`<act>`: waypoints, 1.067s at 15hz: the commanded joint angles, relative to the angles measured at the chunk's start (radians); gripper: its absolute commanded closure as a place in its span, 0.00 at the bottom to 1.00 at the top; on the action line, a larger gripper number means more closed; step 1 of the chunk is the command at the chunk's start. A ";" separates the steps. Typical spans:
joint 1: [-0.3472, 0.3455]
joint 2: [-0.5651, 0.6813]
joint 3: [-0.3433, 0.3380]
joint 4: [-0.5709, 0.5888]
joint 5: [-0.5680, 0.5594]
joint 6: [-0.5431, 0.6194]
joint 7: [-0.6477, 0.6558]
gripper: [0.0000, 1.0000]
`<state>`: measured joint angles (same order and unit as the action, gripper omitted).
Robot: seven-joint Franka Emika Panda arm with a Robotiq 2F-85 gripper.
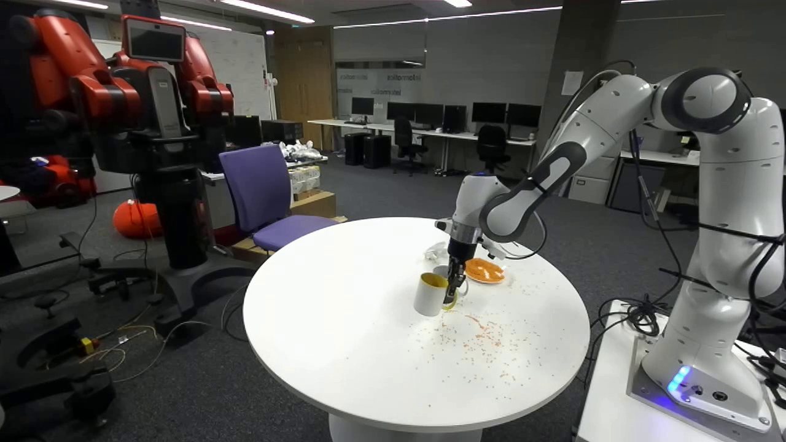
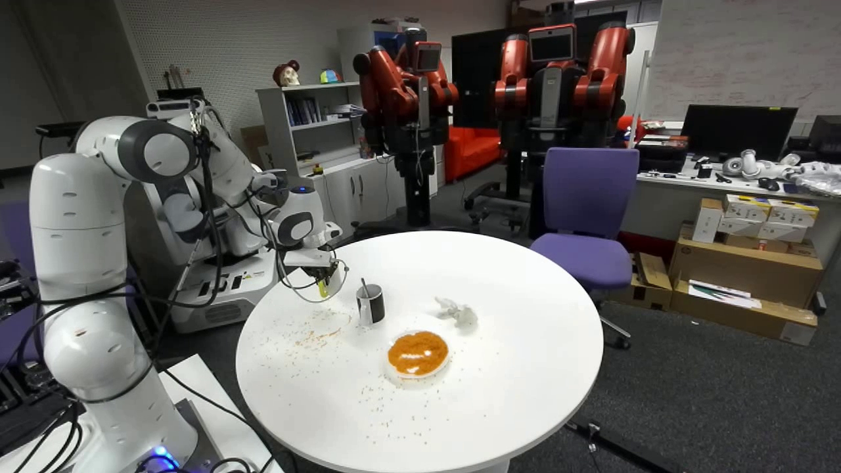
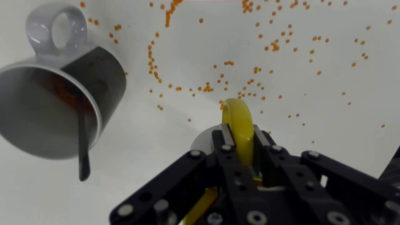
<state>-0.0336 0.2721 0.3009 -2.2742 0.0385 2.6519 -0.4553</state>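
Yellow-lined mug [image 1: 427, 301]: 1, white outside, with a yellow handle [image 3: 240, 118]; located at the gripper, over the middle part of the round white table [image 1: 325, 319]; slightly tilted; whether its base touches the tabletop cannot be told.

Gripper [image 3: 243, 134]: 1, dark; 2 fingers [image 3: 230, 175] pinching the yellow handle, 1 on each side.

Black-and-white mug [image 3: 101, 73]: 1, upright on the table, near the gripper, with its own handle; holds 1 utensil [image 3: 82, 147], dark, its end projecting past the rim.

White plate [image 2: 433, 374]: 1, on the table near the black-and-white mug, largely covered with an orange layer [image 2: 417, 346].

Loose orange beads [image 3: 207, 88]: many, strewn over the tabletop below and around the gripper.

Crumpled white wrap [image 2: 462, 316]: 1 piece, on the table, near the plate.
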 commanded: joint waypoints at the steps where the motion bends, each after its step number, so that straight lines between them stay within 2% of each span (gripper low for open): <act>1: 0.009 -0.019 -0.058 0.068 -0.008 -0.186 -0.026 0.95; 3: 0.040 0.002 -0.091 0.116 -0.063 -0.278 0.007 0.95; 8: 0.109 0.071 -0.095 0.204 -0.160 -0.414 -0.006 0.95; 11: 0.148 0.109 -0.104 0.213 -0.239 -0.397 0.004 0.95; 16: 0.188 0.153 -0.145 0.185 -0.413 -0.273 0.058 0.95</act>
<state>0.1292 0.4205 0.1883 -2.0894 -0.3058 2.3255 -0.4327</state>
